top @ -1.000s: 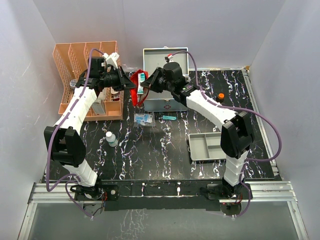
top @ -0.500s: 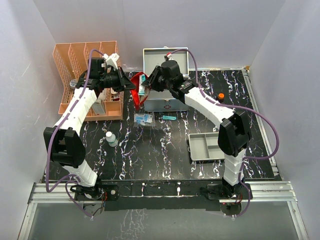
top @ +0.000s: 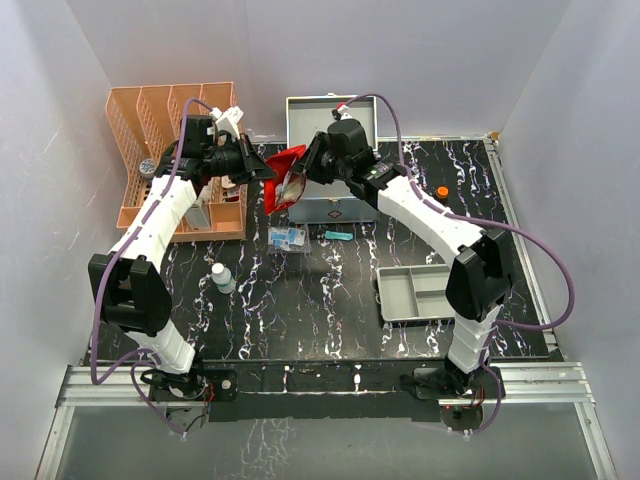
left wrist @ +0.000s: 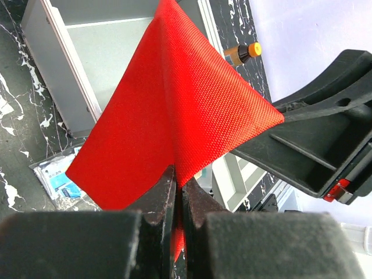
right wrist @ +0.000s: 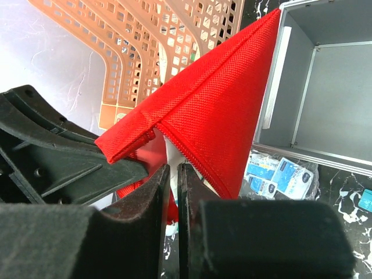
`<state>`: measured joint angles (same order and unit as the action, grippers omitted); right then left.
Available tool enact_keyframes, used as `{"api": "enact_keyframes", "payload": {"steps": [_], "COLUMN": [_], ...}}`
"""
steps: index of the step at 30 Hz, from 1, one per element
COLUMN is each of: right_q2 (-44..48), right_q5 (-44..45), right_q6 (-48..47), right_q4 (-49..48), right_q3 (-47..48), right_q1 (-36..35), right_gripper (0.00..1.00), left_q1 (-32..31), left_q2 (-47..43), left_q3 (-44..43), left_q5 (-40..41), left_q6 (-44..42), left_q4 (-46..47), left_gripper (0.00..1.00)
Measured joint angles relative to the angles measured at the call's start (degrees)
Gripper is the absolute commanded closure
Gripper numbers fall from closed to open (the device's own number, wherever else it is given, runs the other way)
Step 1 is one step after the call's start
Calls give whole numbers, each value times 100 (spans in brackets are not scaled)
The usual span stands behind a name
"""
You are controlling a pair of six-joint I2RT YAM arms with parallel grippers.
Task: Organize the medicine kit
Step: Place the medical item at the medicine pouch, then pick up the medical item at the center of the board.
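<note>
The medicine kit (top: 332, 122), a silver-grey metal case, stands open at the back of the table; its bare inside shows in the left wrist view (left wrist: 110, 52) and the right wrist view (right wrist: 337, 99). A red pouch (top: 285, 182) hangs in the air in front of it, between both arms. My left gripper (top: 268, 172) is shut on one edge of the pouch (left wrist: 174, 104), the fabric pinched between its tips (left wrist: 179, 180). My right gripper (right wrist: 172, 168) is at the pouch's open zipper side (right wrist: 215, 122), its jaws nearly together on a thin white packet (right wrist: 172, 156) that reaches into the pouch.
An orange mesh file rack (top: 150, 120) stands at the back left. Blue-and-white packets (top: 287, 237) and a small blue item (top: 338, 235) lie in front of the case. A white bottle (top: 222, 277), a grey divided tray (top: 420, 292) and an orange-capped bottle (top: 441, 191) are also on the table.
The right gripper has moved a little to the right, and the blue-and-white packet it held outside is now mostly hidden in the red fabric. The left arm has barely moved.
</note>
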<state>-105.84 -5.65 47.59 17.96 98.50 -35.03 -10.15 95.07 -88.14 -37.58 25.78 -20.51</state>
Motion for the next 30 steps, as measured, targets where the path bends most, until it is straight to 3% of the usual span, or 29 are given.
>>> {"api": "enact_keyframes", "payload": {"steps": [14,23,25,30], "right_q2": [74,350,509,796], "right_q5": [293,1257,1495,1849], "right_q6": [-306,-1169,-1432,-2365], "right_q4": [715,2400,2780,3300], "right_q3": [203,942,898,337], "right_q1": [-238,-391,-391,-385], "right_gripper": [90,86,82,56], "left_q1": [-48,0,26,66], "left_q2": [0,-68,-146,-203], "left_q3": [-2,33,96,105], "left_q5": [37,638,748,890], "left_q6": [-26,-219,-221,-221], "left_q4": [-24,-382,-428,-496], "left_gripper": [100,100,100,100]}}
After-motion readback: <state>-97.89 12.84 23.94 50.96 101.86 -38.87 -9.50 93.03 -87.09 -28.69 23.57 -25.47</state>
